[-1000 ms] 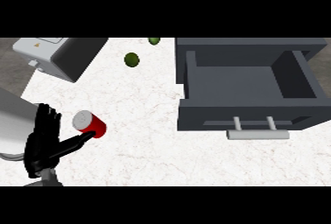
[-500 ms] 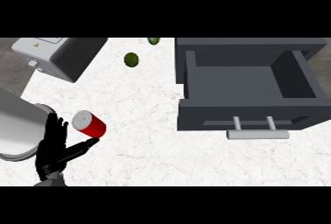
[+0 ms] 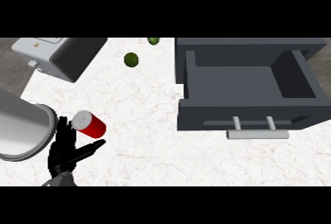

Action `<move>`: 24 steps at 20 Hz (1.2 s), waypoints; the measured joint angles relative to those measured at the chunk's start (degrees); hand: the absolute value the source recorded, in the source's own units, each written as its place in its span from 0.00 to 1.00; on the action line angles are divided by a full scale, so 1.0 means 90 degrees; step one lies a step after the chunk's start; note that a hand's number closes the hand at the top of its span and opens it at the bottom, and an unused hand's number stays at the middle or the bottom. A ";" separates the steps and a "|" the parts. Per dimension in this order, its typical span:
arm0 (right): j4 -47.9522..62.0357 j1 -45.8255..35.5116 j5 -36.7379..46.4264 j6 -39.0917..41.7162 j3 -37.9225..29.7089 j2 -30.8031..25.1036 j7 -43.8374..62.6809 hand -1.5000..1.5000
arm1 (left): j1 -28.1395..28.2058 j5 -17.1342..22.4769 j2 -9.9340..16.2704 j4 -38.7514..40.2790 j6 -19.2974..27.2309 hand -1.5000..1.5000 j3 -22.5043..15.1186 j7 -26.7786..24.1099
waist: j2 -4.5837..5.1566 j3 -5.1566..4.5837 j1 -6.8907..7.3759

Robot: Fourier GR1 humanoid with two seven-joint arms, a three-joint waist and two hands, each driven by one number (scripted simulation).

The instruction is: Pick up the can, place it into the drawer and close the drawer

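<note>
Clearly, the can [image 3: 89, 124] is not yet gripped: it stands upright on the bench [image 3: 155, 144] at the lower left, just beside the left hand [image 3: 68, 151], whose fingers [image 3: 65, 131] are spread straight. It could be nudged and knocked over if they close off-centre. The drawer [image 3: 249, 83] stands open, well apart to the right.

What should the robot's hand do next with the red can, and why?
Probably curl its fingers round the red can. The left hand is open right beside the can, thumb stretched under it, but not holding it yet, and the drawer stands open, waiting.
</note>
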 measured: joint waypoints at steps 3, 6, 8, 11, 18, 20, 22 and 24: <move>0.0039 -0.0021 -0.0019 0.0092 -0.0082 0.0027 0.0017 0.00 | -0.0231 0.0099 0.0021 0.0475 -0.0077 0.00 0.0040 -0.0194 | 0.0001 0.0000 -0.0001; -0.0151 0.0031 -0.0247 0.0066 -0.0184 0.0012 0.0244 0.00 | -0.0561 0.0253 0.0151 0.0959 -0.0230 0.00 0.0166 -0.0359 | 0.0002 -0.0002 -0.0011; -0.0093 -0.0089 -0.0108 0.0063 -0.0138 0.0031 0.0248 0.00 | -0.0764 0.0358 0.0206 0.1235 -0.0322 0.00 0.0229 -0.0422 | 0.0004 -0.0002 -0.0009; -0.0114 -0.0025 -0.0048 0.0179 -0.0105 0.0166 0.0187 0.00 | -0.0902 0.0516 0.0241 0.1407 -0.0440 1.00 0.0281 -0.0462 | 0.0001 -0.0002 -0.0008; -0.0175 0.0119 -0.0254 0.0199 -0.0116 0.0155 0.0250 0.00 | -0.1332 0.0717 0.0276 0.1694 -0.0947 1.00 0.0184 -0.0423 | 0.0001 0.0000 -0.0015; -0.0219 0.0204 -0.0245 0.0185 -0.0041 0.0208 0.0185 0.00 | -0.1444 0.0770 0.0348 0.1639 -0.1100 1.00 0.0159 -0.0396 | -0.0001 0.0001 -0.0014; -0.0327 0.0346 -0.0356 0.0188 -0.0046 0.0236 0.0220 0.00 | -0.1456 0.0784 0.0349 0.1472 -0.1188 1.00 0.0079 -0.0365 | -0.0007 0.0001 -0.0009; -0.0334 0.0333 -0.0478 0.0178 -0.0119 0.0181 0.0286 0.00 | -0.1544 0.0727 0.0253 0.1455 -0.1234 1.00 -0.0060 -0.0393 | -0.0006 0.0003 -0.0012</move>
